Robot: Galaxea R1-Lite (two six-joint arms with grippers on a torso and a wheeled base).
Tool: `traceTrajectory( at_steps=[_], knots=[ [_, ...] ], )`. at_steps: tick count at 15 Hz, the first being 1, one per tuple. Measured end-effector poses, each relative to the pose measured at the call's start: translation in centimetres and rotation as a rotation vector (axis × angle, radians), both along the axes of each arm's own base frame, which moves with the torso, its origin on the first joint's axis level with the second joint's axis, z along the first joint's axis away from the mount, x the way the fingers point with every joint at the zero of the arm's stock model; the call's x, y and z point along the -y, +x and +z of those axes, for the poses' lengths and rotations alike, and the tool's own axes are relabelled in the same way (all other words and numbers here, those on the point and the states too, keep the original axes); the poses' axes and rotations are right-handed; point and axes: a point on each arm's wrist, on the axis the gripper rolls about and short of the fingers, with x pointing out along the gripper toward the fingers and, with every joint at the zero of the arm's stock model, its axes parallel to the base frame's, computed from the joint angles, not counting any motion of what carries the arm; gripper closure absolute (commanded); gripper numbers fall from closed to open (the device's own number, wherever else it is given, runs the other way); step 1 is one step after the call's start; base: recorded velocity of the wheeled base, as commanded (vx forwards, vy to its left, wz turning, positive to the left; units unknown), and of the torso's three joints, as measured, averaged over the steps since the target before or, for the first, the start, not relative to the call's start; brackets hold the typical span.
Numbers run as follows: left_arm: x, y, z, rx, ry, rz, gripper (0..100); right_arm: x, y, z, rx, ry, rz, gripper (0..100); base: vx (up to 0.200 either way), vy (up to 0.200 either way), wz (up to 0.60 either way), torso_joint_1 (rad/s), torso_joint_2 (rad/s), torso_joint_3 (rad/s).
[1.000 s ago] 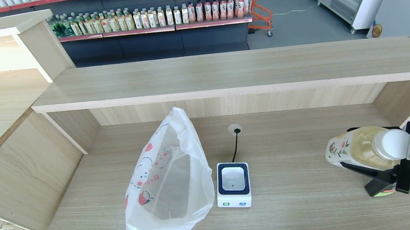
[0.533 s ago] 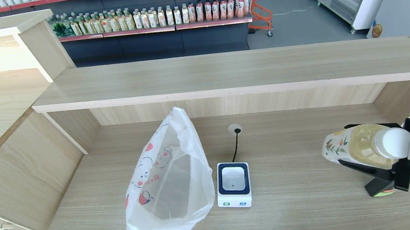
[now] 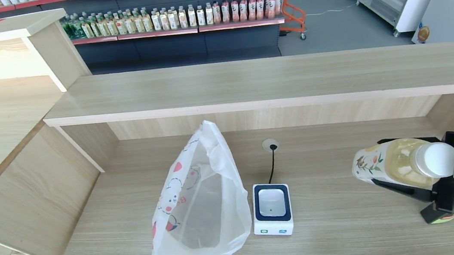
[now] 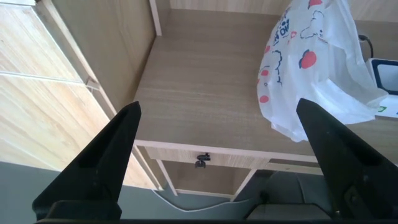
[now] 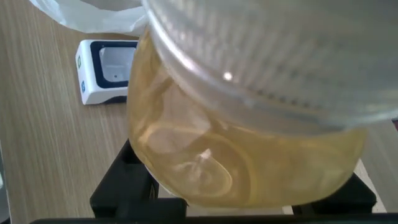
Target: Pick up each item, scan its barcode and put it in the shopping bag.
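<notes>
Bottle (image 3: pixel 400 162) of pale yellow drink lies sideways in the right claw (image 3: pixel 381 162), whose fingers pinch its body above the right side of the bench (image 3: pixel 344 234). Over the last second it has edged leftward toward the scanner (image 3: pixel 272 208), though the head camera has shifted too. It is still well apart from the scan window, so scanning looks barely begun. The left claw (image 4: pixel 214 162) hangs spread and empty near the shopping bag (image 3: pixel 202 208).

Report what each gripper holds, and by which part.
The right gripper holds the clear plastic bottle of yellow drink with a white cap, lying sideways, clamped across its body, cap toward the wrist. The left gripper is open, holding nothing.
</notes>
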Motion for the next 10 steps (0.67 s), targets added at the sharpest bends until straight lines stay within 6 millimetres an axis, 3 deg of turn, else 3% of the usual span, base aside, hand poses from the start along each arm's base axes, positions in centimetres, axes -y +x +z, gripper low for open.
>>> traceTrajectory(
  at_steps=[6,10],
  knots=[
    [0.0,0.0,0.0,0.000,0.003,0.000,0,0.0,0.9,-1.0,-0.049,-0.003,0.004,100,0.000,0.200,0.00,0.002,0.00,0.002],
    [0.0,0.0,0.0,0.000,0.004,0.000,0,-0.1,1.8,-2.1,-0.093,-0.009,0.021,100,0.000,0.000,0.00,0.000,0.00,0.000]
  ],
)
